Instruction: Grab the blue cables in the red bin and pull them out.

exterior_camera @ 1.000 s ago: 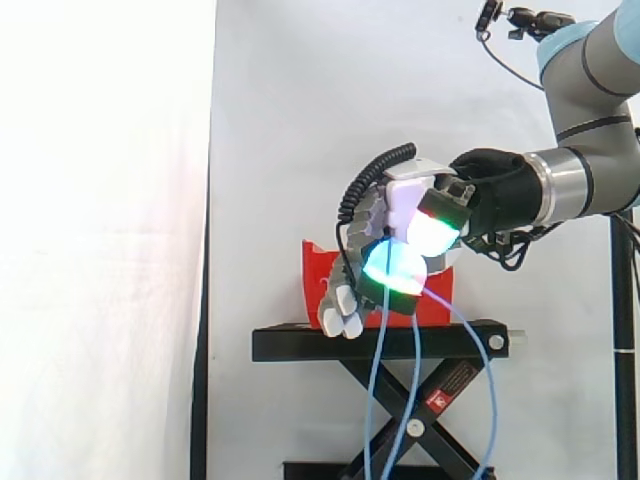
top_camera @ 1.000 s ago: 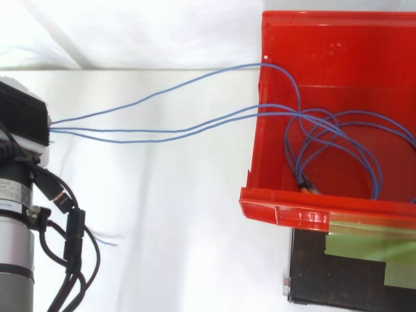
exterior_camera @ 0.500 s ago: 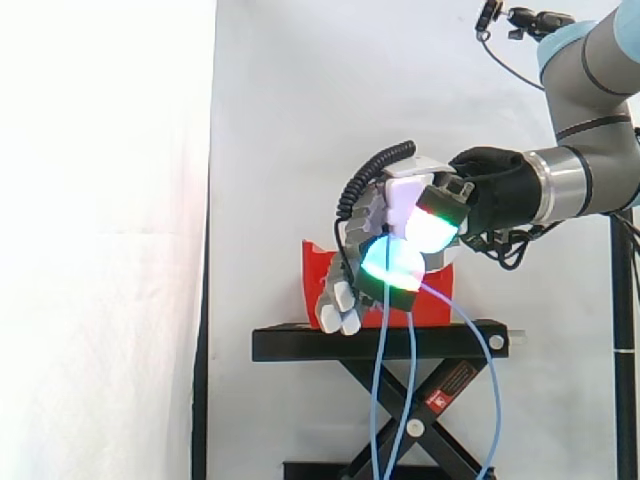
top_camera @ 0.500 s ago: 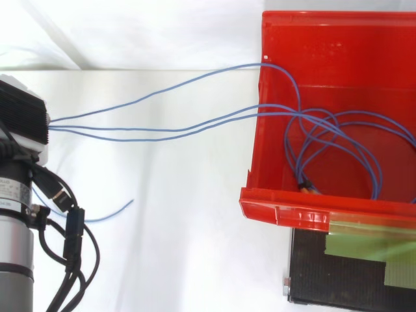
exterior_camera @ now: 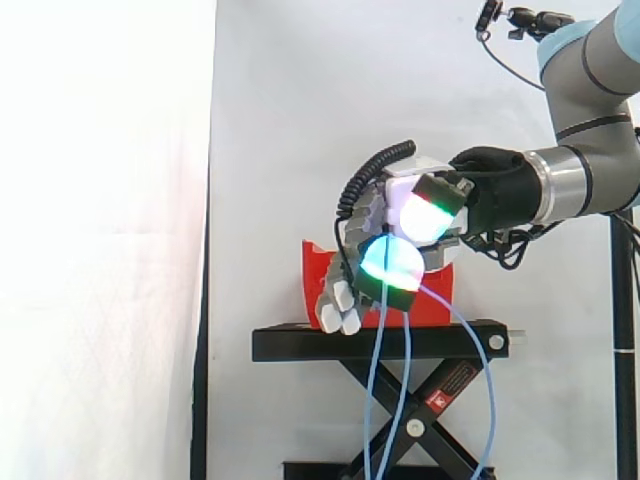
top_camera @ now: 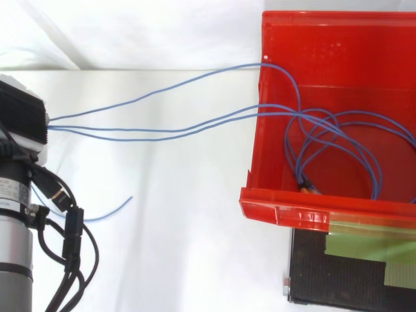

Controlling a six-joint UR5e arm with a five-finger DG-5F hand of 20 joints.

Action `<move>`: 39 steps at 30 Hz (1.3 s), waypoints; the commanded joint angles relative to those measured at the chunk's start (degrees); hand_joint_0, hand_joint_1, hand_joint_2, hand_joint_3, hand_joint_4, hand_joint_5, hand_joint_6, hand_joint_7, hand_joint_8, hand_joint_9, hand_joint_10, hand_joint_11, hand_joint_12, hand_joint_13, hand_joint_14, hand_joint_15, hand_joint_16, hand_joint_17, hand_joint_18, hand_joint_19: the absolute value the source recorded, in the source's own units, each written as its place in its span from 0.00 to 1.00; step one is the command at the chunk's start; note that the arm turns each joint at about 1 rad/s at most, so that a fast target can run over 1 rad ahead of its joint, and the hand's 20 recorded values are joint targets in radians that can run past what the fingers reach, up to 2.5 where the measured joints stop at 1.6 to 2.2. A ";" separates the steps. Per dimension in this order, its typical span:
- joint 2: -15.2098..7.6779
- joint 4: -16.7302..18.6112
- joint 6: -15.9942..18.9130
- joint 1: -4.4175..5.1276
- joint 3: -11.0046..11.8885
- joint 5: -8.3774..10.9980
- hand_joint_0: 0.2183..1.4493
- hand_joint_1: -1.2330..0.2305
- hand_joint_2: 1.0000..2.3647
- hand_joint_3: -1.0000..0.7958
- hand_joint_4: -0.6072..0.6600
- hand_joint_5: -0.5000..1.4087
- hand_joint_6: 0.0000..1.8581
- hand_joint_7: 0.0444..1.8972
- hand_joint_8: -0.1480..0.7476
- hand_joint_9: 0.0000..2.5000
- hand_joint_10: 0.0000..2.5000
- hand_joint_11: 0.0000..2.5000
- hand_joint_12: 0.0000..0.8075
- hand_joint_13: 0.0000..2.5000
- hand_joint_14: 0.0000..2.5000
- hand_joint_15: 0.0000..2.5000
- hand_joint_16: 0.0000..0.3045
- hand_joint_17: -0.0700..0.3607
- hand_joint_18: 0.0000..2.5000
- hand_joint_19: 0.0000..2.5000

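Hand [exterior_camera: 405, 195] is clamped on the blue cables [top_camera: 162, 130], fingers curled round them, glowing pads pressed together. It hangs in the air in front of the red bin [top_camera: 305, 211], carried by the arm [exterior_camera: 590, 170] coming in from the right. Black stand [exterior_camera: 300, 345] holds the bin.

From above, 3 strands run from the hand across open space and over the bin's near wall. Most of the cable is inside the bin, lying in overlapping loops. In the side view, strands hang down from under the hand, past the stand. A loose end [top_camera: 97, 214] trails near the arm. A dark cable tip [top_camera: 305, 188] sits against the bin's front wall.

Risks, as I judge them:
- The loops look tangled. Pulling could knot them and drag or tip the bin off the stand.
- The tip could catch on the wall or rim.
- Thin strands could slip through the pads if the pull gets hard.

Versus 1 s ago: the hand sits at the same height, the loose end shows much longer from above, and the loops in the bin look unchanged.
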 commanded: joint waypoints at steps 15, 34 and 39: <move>0.00 -0.05 0.00 0.02 0.09 0.01 0.39 0.34 0.00 0.00 0.77 0.77 0.04 0.37 0.51 0.35 0.01 0.20 0.45 0.26 0.01 0.18 0.16 0.41 0.19 0.25; 0.00 -0.05 0.00 0.02 0.09 -0.08 0.31 0.29 0.00 0.00 0.80 0.83 0.06 0.35 0.56 0.39 0.01 0.20 0.49 0.29 0.01 0.17 0.18 0.44 0.22 0.22; 0.00 -0.05 0.00 0.02 0.09 -0.08 0.31 0.28 0.00 0.00 0.79 0.85 0.06 0.36 0.56 0.40 0.01 0.20 0.49 0.29 0.01 0.17 0.18 0.44 0.23 0.22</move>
